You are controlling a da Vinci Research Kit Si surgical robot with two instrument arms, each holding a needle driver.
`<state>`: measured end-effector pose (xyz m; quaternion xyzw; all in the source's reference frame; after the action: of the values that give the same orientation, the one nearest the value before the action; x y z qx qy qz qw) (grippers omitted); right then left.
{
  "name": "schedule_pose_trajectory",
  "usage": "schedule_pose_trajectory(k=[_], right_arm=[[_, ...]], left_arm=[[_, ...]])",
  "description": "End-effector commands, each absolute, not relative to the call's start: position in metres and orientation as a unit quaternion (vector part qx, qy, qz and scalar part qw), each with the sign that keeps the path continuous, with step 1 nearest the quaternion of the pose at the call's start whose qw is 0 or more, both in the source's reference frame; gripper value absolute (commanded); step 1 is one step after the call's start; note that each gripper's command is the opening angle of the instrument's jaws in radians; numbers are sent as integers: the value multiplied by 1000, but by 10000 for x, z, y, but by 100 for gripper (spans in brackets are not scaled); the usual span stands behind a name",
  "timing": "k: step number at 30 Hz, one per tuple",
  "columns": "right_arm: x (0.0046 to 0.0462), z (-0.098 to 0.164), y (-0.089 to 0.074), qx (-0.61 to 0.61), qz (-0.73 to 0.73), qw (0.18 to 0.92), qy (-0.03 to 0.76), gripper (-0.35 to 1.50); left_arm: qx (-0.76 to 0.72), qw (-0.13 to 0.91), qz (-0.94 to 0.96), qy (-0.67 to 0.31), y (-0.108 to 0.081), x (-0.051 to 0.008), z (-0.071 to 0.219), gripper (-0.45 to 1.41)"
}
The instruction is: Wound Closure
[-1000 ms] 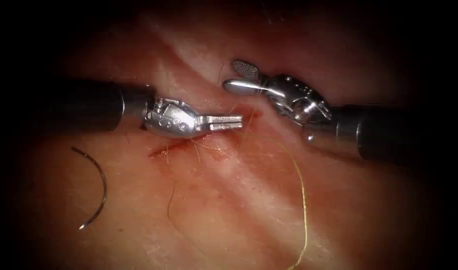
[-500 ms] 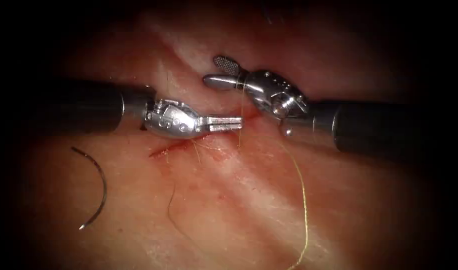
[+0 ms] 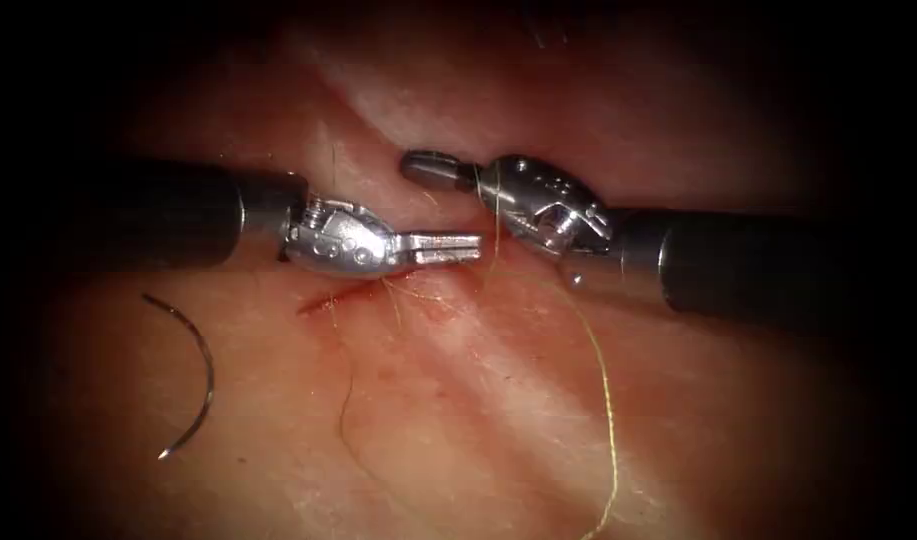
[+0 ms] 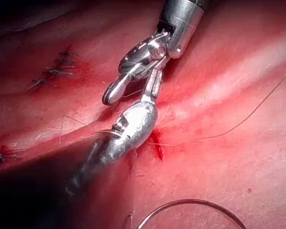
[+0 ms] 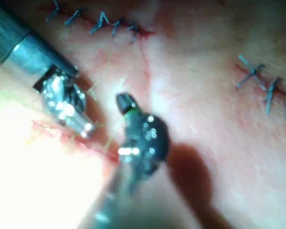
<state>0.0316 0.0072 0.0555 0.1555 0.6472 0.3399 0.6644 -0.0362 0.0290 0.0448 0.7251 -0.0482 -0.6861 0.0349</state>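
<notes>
Steel curved needle (image 3: pixel 190 375) lies loose on tissue (image 3: pixel 498 400) far left of cut (image 3: pixel 353 290), stiff, slippery, best taken mid-curve; left tool (image 3: pixel 448 246) clenched on thread (image 3: pixel 603 400), right tool (image 3: pixel 433 167) clenched, apparently on thread.

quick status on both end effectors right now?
Left tool: shut, on thread at the cut, it seems.
Right tool: shut on thread.
Needle: loose on tissue, left of cut.

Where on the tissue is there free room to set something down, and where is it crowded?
Bare tissue lies between the dark thread and the yellow thread. The needle lies loose left of the cut, held by neither tool. It is crowded at the cut, where the left tool and right tool nearly meet.
</notes>
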Motion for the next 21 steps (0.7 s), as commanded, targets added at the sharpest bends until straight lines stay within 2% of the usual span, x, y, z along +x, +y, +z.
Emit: schedule_pose_trajectory(k=[1,21], right_arm=[[323,559,76,153,335,666,649,-35],[308,529,63,137,283,690,652,-35]], left_arm=[[725,35,-686,-49,292,-367,453,-45],[716,15,-696,-50,312,-337,439,-45]])
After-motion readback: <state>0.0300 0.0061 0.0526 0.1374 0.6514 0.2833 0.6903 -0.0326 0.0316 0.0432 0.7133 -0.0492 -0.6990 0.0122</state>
